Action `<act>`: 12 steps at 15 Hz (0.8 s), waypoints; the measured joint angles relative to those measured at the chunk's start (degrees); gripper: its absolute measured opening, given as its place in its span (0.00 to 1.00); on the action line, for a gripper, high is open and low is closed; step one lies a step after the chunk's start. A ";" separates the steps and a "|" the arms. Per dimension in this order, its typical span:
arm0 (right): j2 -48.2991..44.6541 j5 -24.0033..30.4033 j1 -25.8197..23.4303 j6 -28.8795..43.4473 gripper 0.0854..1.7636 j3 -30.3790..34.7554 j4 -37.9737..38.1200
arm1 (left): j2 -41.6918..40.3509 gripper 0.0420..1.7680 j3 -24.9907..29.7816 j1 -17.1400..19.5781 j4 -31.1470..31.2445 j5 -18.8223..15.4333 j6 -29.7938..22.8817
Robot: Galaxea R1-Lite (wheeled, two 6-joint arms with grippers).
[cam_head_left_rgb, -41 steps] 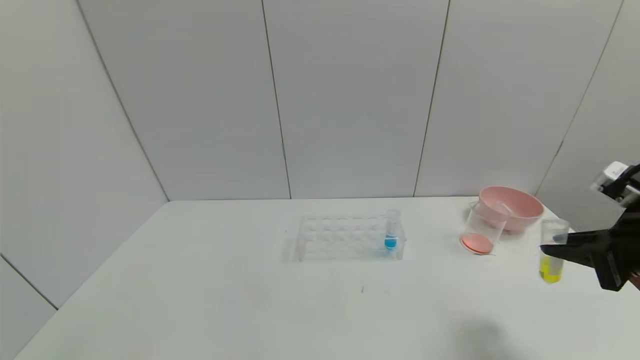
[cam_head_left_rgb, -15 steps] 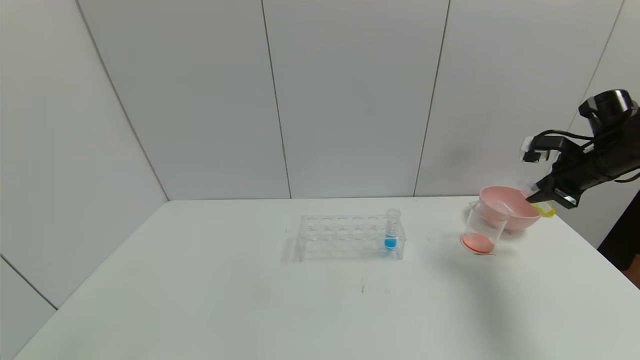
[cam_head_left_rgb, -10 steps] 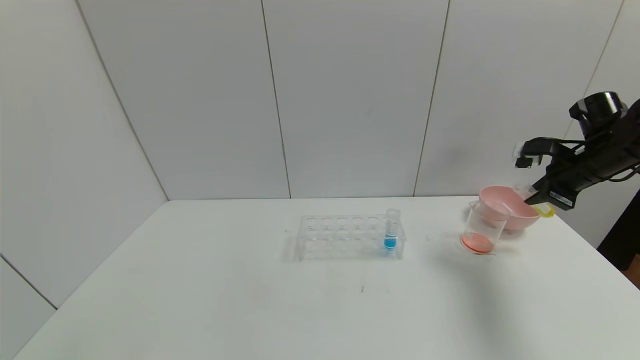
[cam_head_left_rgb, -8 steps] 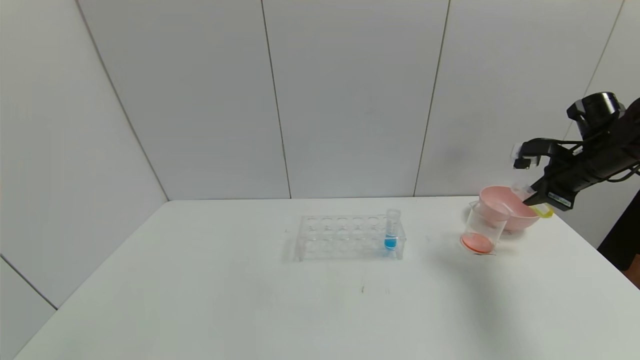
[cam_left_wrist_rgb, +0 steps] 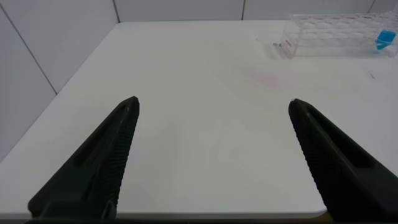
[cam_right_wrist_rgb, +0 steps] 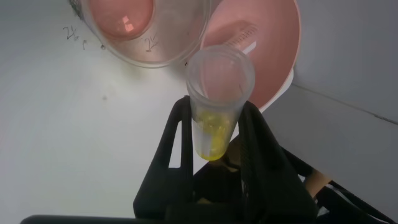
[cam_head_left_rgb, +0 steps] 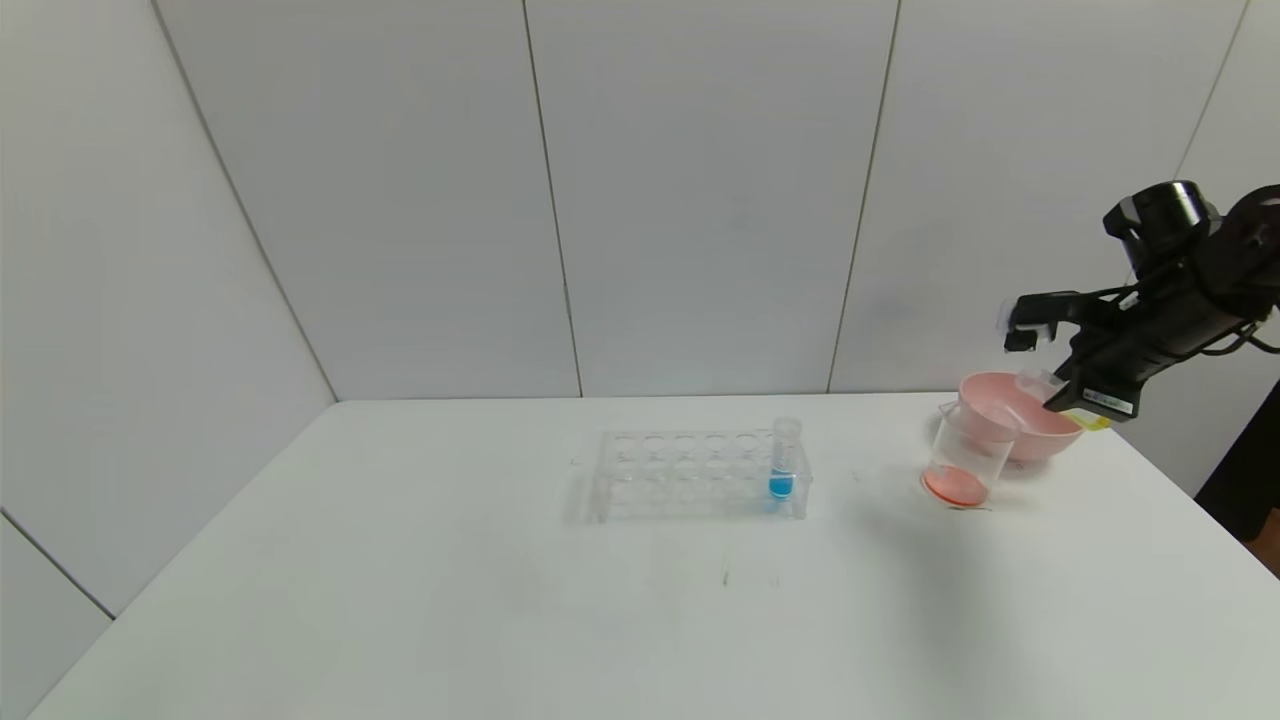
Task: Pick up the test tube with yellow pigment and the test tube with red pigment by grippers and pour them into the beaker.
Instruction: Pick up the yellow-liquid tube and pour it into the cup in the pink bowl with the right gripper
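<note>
Right hand sits at the right edge of the head view, raised above the counter and clenched on the test tube with yellow pigment, which lies tilted nearly flat: its open mouth points toward the middle of the frame, over the pink bowl, and its yellow end pokes out past the fingers on the far right. In the right wrist view the two black fingers press the tube from both sides, yellow liquid pooled low inside it. Just below and left of the tube mouth in the head view stands the beaker, upright on the counter, touching the bowl's front, with orange-red liquid in its bottom. Near the frame's centre a clear rack holds one tube with blue liquid at its right end. Left hand appears only in its own wrist view, released, fingers spread wide over bare counter
</note>
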 joint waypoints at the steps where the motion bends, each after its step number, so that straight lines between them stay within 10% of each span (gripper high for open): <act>1: -0.13 -2.24 0.80 -0.55 0.24 0.00 0.91 | 0.00 0.97 0.00 0.00 0.00 0.00 0.00; 12: -0.50 -14.92 6.57 -3.47 0.24 0.00 3.29 | 0.00 0.97 0.00 0.00 0.00 0.00 0.02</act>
